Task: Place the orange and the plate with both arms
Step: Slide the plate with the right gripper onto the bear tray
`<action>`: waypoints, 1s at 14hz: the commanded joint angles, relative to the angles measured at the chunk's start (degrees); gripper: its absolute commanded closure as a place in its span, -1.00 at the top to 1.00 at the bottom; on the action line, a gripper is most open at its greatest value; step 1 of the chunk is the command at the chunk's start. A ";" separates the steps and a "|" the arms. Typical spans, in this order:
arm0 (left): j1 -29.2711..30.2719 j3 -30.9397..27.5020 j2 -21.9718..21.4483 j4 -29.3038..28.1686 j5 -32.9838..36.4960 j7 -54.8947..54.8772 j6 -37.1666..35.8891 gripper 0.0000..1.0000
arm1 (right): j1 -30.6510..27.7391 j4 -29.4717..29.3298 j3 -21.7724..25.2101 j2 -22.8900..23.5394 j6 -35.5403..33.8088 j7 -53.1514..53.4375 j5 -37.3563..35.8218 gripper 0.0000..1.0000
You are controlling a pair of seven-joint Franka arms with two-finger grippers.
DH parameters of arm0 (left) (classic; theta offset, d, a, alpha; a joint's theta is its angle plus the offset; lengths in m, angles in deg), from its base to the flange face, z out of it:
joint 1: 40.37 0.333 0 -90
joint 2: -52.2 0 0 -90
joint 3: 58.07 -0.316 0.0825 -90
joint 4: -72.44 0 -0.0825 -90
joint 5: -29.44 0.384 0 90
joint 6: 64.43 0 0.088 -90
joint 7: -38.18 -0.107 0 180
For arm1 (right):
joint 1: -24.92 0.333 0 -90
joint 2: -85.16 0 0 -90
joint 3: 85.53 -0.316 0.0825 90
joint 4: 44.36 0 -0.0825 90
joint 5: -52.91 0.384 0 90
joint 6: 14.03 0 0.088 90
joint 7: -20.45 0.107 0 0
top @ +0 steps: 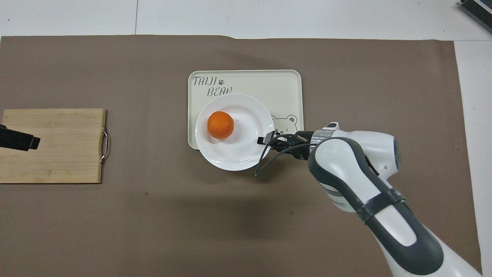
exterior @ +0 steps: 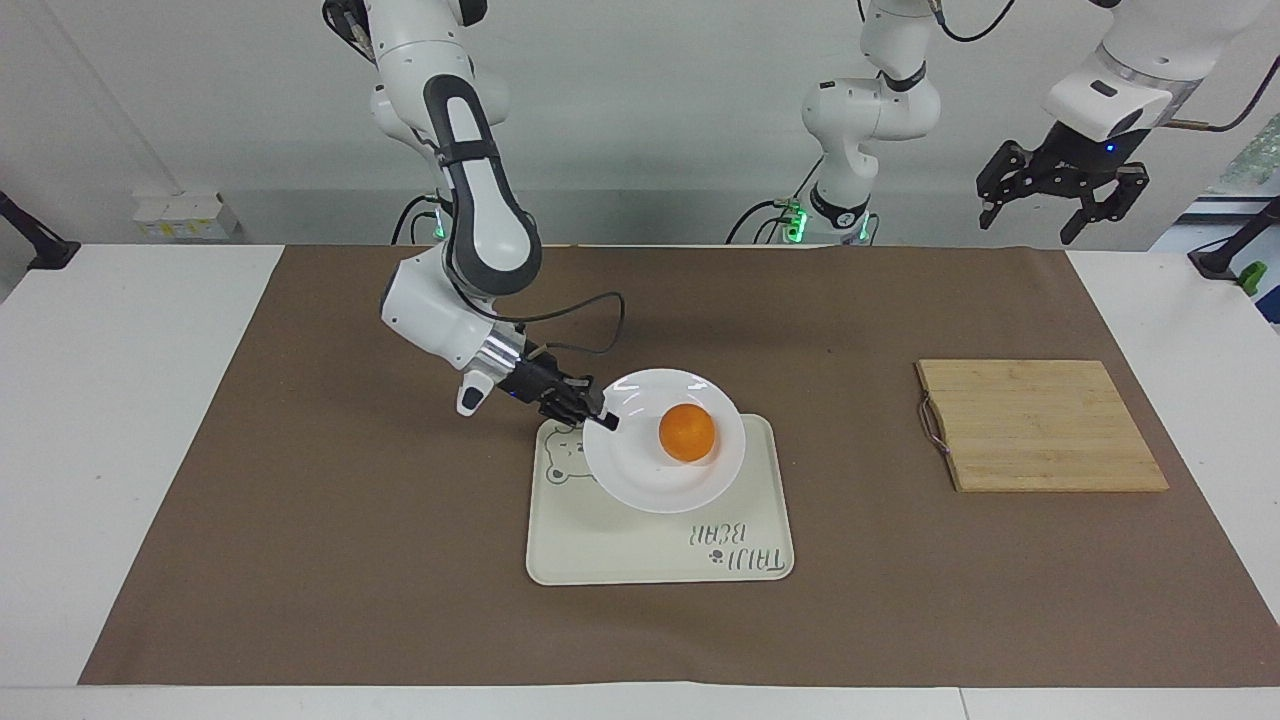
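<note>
The white plate (exterior: 640, 480) (top: 238, 157) is held in the air over the cream tray (exterior: 640, 550) (top: 284, 84), with the orange (exterior: 687, 432) (top: 220, 124) resting in it. My right gripper (exterior: 603, 418) (top: 262, 139) is shut on the plate's rim at the side toward the right arm's end of the table. My left gripper (exterior: 1062, 200) waits high in the air above the left arm's end of the table, its fingers spread open; only a black tip of it (top: 19, 139) shows in the overhead view, over the board.
A wooden cutting board (exterior: 1040, 425) (top: 52, 145) with a metal handle lies toward the left arm's end of the table. A brown mat (exterior: 300, 500) (top: 346, 77) covers the table.
</note>
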 commanded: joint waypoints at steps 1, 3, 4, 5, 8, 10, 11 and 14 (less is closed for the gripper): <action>0.67 0.37 -1.22 -1.30 0.57 -0.82 -0.06 1.00 | -0.17 -3.50 -0.47 5.43 0.01 -2.91 -0.66 -1.00; 0.67 0.37 -1.22 -1.30 0.57 -0.82 -0.06 1.00 | 0.53 -5.26 -0.29 7.46 0.80 -4.14 -0.75 -1.00; 0.67 0.37 -1.22 -1.30 0.57 -0.82 -0.06 1.00 | 0.10 -5.17 -0.29 7.47 2.63 -3.63 -0.57 -1.00; 0.67 0.45 -1.22 -1.30 0.57 -0.82 -0.06 1.00 | -0.25 -5.17 -0.38 7.56 4.39 -2.32 -0.57 -0.19; 0.67 0.45 -1.22 -1.30 0.57 -0.82 -0.06 1.00 | 1.23 -5.17 -0.29 6.95 11.24 0.77 -0.66 1.00; 0.67 0.37 -1.22 -1.30 0.57 -0.82 -0.06 1.00 | 1.24 -5.17 -0.03 5.89 13.54 0.68 -0.66 1.00; 0.67 0.37 -1.22 -1.30 0.57 -0.82 -0.06 1.00 | 0.89 -5.17 0.06 4.93 13.55 0.68 -0.75 1.00; 0.67 0.37 -1.22 -1.30 0.57 -0.82 -0.06 1.00 | -0.51 -5.17 0.76 3.26 13.11 0.68 -5.55 1.00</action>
